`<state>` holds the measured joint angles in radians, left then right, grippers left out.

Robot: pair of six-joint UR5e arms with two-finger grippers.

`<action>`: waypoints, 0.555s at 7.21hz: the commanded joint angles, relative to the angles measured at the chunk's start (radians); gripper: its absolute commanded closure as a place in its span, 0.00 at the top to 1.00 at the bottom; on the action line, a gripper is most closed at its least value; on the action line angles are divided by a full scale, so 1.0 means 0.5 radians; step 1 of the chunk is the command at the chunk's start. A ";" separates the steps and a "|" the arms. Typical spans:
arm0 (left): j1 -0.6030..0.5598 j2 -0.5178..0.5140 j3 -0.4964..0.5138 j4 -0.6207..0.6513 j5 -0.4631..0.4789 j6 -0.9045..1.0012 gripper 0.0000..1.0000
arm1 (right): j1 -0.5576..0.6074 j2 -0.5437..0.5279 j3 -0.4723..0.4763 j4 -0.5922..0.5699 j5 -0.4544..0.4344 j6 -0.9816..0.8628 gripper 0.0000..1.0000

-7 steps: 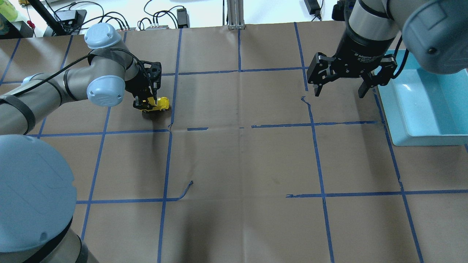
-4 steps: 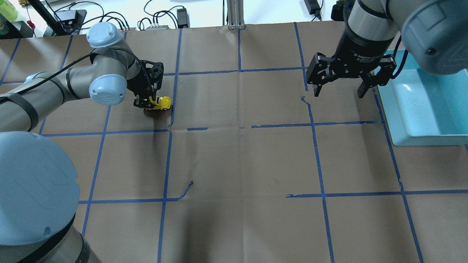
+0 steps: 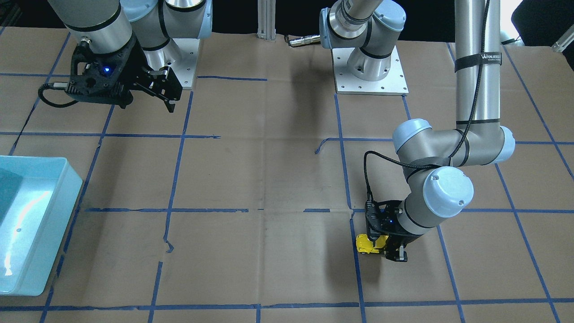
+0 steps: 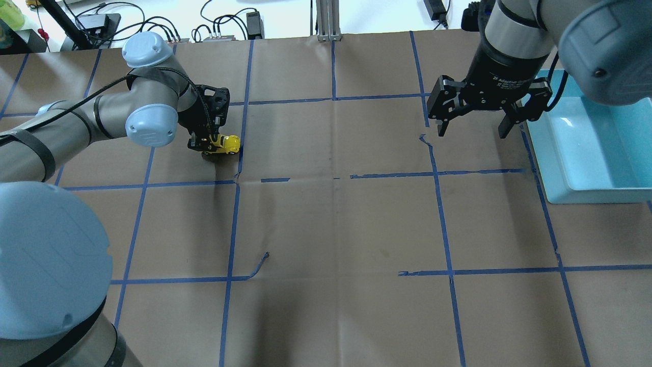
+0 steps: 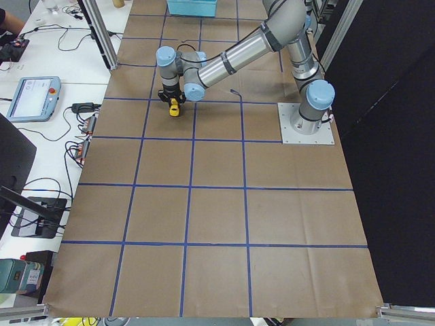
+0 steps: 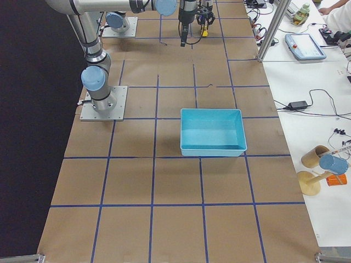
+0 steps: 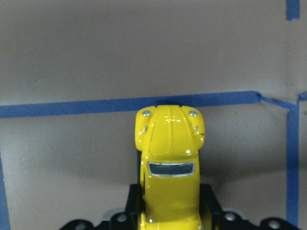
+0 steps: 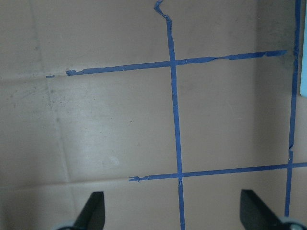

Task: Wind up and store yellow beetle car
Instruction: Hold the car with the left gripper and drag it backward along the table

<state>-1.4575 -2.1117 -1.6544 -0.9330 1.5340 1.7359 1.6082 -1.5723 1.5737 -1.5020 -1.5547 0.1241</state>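
Note:
The yellow beetle car is a small glossy toy with dark windows. My left gripper is shut on its rear half, low over the brown table near a blue tape line. In the left wrist view the car's nose points away from the camera, with black fingers pressed on both sides. The car also shows in the exterior left view. My right gripper hangs open above the table beside the bin, holding nothing; its fingertips show apart.
A light blue bin sits at the table's right side. Blue tape lines grid the brown paper cover. Cables and power bricks lie past the far edge.
My left gripper has stayed almost still with the car in it. The right gripper has stayed in place, still open.

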 commanded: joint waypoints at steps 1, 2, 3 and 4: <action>0.007 0.020 -0.017 -0.002 0.009 0.004 0.00 | 0.002 0.000 0.000 0.000 0.002 0.006 1.00; 0.007 0.014 -0.020 -0.002 0.012 0.004 0.00 | 0.002 0.000 0.000 0.000 0.002 0.003 1.00; 0.010 -0.007 -0.014 -0.002 0.009 0.001 0.00 | 0.002 0.000 0.000 0.000 0.005 0.006 1.00; 0.010 -0.013 -0.008 -0.002 0.012 0.001 0.00 | 0.005 0.003 0.000 0.000 0.005 0.006 1.00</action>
<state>-1.4533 -2.1123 -1.6609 -0.9342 1.5392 1.7370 1.6095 -1.5721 1.5739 -1.5018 -1.5530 0.1269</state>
